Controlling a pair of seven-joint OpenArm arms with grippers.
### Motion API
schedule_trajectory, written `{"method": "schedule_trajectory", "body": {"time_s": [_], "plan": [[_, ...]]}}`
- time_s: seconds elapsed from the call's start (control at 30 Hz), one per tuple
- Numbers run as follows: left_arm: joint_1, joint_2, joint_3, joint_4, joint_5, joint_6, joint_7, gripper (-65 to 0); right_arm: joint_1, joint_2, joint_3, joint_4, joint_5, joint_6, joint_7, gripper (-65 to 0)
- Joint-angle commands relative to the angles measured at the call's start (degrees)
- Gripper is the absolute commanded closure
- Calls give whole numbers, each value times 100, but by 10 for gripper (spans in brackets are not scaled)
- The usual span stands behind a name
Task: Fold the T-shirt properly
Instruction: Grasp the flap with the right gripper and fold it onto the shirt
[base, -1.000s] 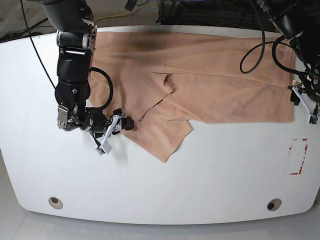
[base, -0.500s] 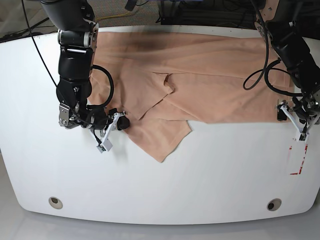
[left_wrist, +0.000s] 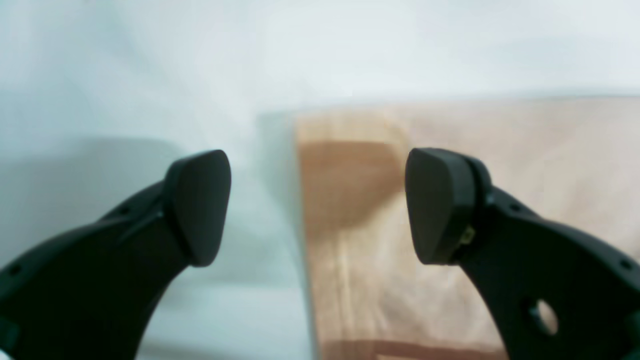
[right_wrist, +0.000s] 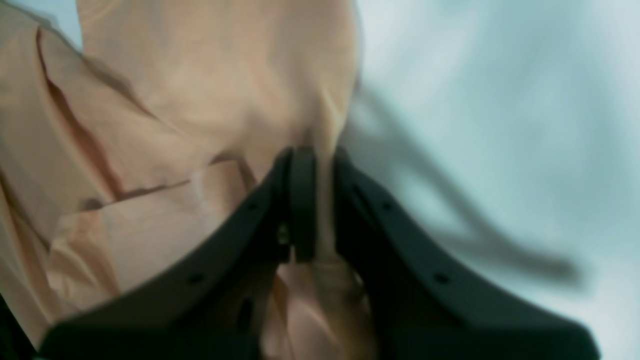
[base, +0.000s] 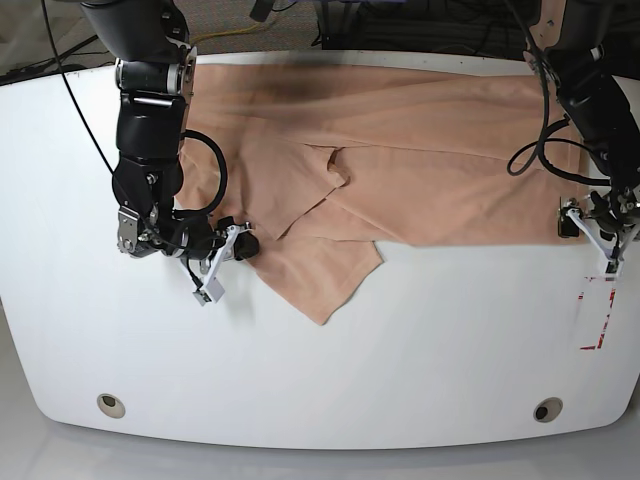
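The large, soft peach-pink cotton T-shirt (base: 400, 165) lies spread across the far half of the white rounded table (base: 320, 370), one layer already doubled over so that a pointed flap hangs toward the near edge on the right arm's side. The right gripper (right_wrist: 320, 200) has its black jaws pinched together on a ridge of the shirt's edge cloth — the right wrist view shows fabric caught between them, and the base view puts this grip at the shirt's side border, next to the flap. The left gripper (left_wrist: 317, 205) stands wide open, holding nothing, its two black pads (left_wrist: 200, 205) straddling the straight edge of the shirt where cloth meets bare table.

The step in hand looks like taking a matching hold at the opposite end. To do it well, the left jaws should come down so that one pad sits over the cloth and the other just outside it, then close on the corner's full thickness — a pinch of the top layer alone would let the fold split. Lifting both ends together and level should keep the crease straight, and the right grip is best held steady until the left has closed
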Motion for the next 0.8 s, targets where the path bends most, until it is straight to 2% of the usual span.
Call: {"method": "schedule_trajectory", "body": {"time_s": [0.0,0.43,0.53,0.7,0.77], "plan": [[-126,-97,4,-43,-63,-10,-206,-511,135,55,13,73,38,8,-15,-52],[-416,-62,4,-966,-90,-10,-241,-494,161,55,13,73,64,8,-15,-51],[-469,43,171,-975,-72,-10,-241,-379,170,64,13,73,64,8,-15,-51],[-504,70,461,-931,-72,-10,-311,0,179,64,13,390,29,8,-24,-49],[-504,78,470,-931,-72,-10,-364,0,179,64,13,504,29,8,-33,-48]]}}
